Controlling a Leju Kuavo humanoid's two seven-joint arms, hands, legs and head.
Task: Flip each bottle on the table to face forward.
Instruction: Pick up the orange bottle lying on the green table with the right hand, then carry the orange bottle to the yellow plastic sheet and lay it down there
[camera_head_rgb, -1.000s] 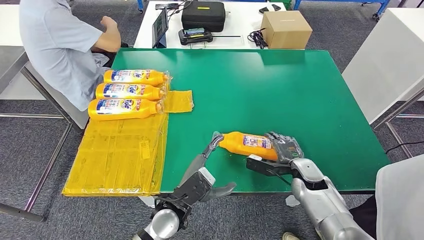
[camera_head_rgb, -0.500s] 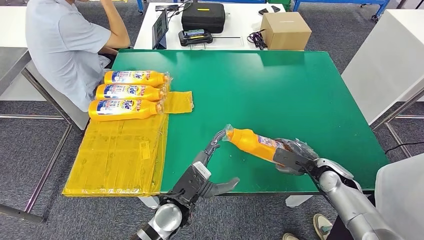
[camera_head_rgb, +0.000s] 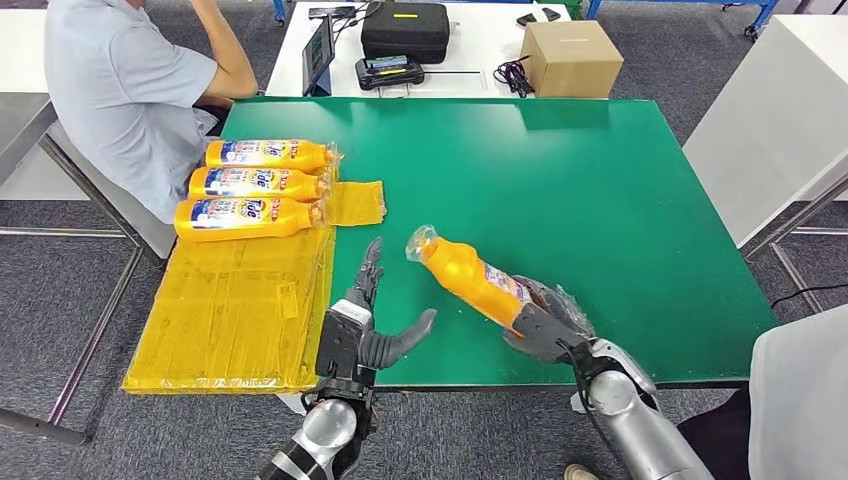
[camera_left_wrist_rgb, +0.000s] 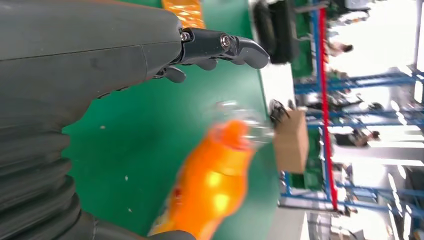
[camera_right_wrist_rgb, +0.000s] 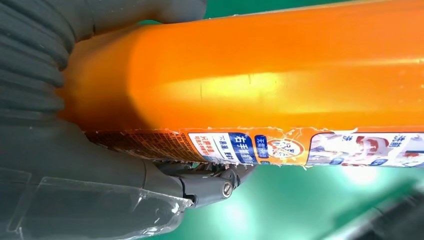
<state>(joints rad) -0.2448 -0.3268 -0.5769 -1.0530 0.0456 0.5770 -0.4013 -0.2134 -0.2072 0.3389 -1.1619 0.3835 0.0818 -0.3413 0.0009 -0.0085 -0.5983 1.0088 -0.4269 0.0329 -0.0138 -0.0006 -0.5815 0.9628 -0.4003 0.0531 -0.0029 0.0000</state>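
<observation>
Gripped at its base end by the right hand (camera_head_rgb: 545, 325), an orange bottle (camera_head_rgb: 468, 277) is held tilted above the green table (camera_head_rgb: 560, 190), its clear-wrapped neck raised and pointing away toward the left, near the table's front edge. In the right wrist view the fingers (camera_right_wrist_rgb: 210, 182) are seen closed under the bottle's smooth, glossy plastic body, just beside a printed label with a ragged edge. The left hand (camera_head_rgb: 362, 325) is held just left of the bottle at the front edge, fingers spread apart and nothing between them; it does not touch the table.

A wide stretch of bare, matte green surface is left beyond and to the right of the bottle, up to the far and right edges. Along the left edge a flat yellow sheet (camera_head_rgb: 235, 310), glossy and creased, is laid so that it overhangs the table's side. Three more orange bottles (camera_head_rgb: 255, 184) are laid side by side on its far part, labels up, necks pointing right.

A seated person (camera_head_rgb: 125, 90) is close to the far left corner. Behind the far edge, on a white table, a black case (camera_head_rgb: 405, 30) and a cardboard box (camera_head_rgb: 570, 58) are set.
</observation>
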